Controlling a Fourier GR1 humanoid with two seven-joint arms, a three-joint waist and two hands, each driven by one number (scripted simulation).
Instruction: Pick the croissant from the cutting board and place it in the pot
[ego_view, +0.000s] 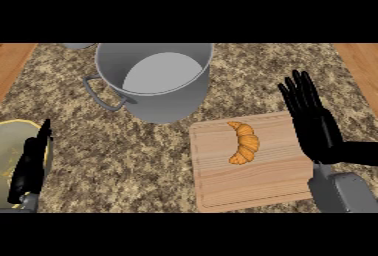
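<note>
the croissant (244, 143) lies mid cutting board (221, 185), free of our right hand (316, 125), whose fingers are spread straight; we judge it light, soft and flaky, best cradled round its thick middle.

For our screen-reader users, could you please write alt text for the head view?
A croissant lies on a wooden cutting board, with the open right hand over the board's right edge. A grey pot stands behind on the speckled counter; the left hand rests at lower left.
</note>
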